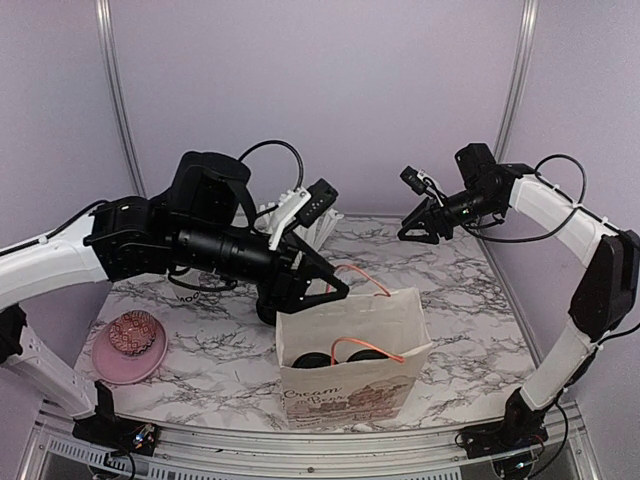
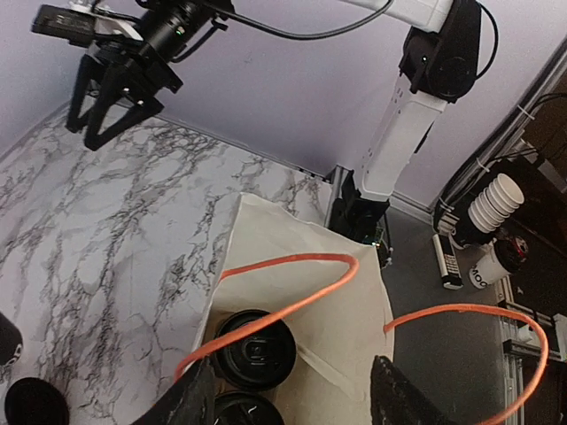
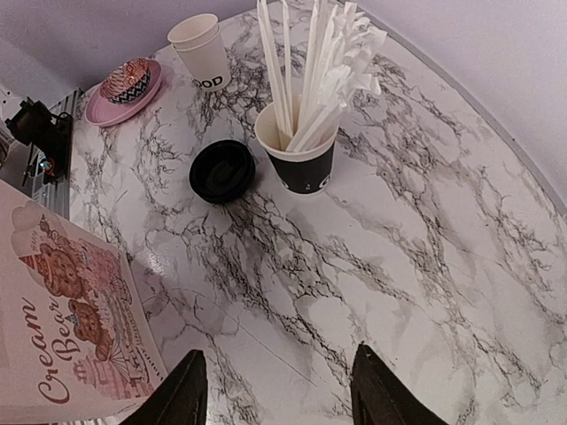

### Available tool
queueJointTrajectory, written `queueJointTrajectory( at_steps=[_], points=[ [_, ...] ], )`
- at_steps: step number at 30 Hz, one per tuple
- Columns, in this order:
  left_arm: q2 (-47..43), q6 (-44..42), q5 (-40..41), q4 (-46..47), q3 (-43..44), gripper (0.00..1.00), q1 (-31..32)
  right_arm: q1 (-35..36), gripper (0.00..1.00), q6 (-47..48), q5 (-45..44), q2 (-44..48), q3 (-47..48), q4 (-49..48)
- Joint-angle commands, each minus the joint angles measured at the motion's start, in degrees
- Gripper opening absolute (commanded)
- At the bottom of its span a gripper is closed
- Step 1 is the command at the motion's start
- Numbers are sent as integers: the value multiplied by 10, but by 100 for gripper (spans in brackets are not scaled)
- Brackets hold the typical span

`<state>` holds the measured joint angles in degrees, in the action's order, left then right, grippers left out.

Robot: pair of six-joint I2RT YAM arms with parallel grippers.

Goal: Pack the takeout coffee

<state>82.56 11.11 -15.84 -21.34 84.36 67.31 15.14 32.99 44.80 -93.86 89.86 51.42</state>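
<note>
My left hand (image 1: pixel 322 290) hangs just over the top of the paper bag (image 1: pixel 350 395). Its fingers are spread wide and there is nothing in them. The bag stands up on the bench (image 1: pixel 470 300), near the front edge, with its mouth open and its orange handles (image 2: pixel 301 258) sticking up. Down inside the bag I can see two round black lids side by side. That is one coffee cup (image 2: pixel 255 350) and the other coffee cup (image 2: pixel 248 412). Both are in the bag, and I can only see their tops. My right hand (image 1: pixel 418 238) is up in the air over the far right part of the bench, well away from the bag. Its fingers are apart too, and it holds nothing. Farther back on the bench stands a black cup (image 3: pixel 301 164) full of white straws (image 3: pixel 310 62). A loose black lid (image 3: pixel 221 171) lies just beside it, and a white cup (image 3: pixel 204 53) with no lid stands near. A pink plate (image 3: pixel 124 88) sits at the left side of the bench.
</note>
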Motion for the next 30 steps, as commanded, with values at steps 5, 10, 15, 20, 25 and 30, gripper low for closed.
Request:
queueJointTrajectory(
  at_steps=[5, 10, 15, 20, 25, 30],
  points=[
    [-95, -33, 336, -96, 30, 59, -85, 0, 53, 9, 11, -6, 8, -4],
    [-39, 17, 335, -70, 22, 48, -221, 0, 53, 10, 12, -3, 5, -5],
    [32, 43, 238, -1, 24, 43, -306, 0, 53, 12, 12, 0, 1, -7],
    [106, 55, 163, 37, 38, 44, -349, 0, 53, 11, 9, 8, -2, -9],
    [147, 63, 127, 55, 46, 42, -364, 0, 53, 12, 8, 9, -5, -10],
    [168, 65, 118, 69, 48, 41, -367, 0, 53, 15, 10, 6, -6, -11]
  ],
)
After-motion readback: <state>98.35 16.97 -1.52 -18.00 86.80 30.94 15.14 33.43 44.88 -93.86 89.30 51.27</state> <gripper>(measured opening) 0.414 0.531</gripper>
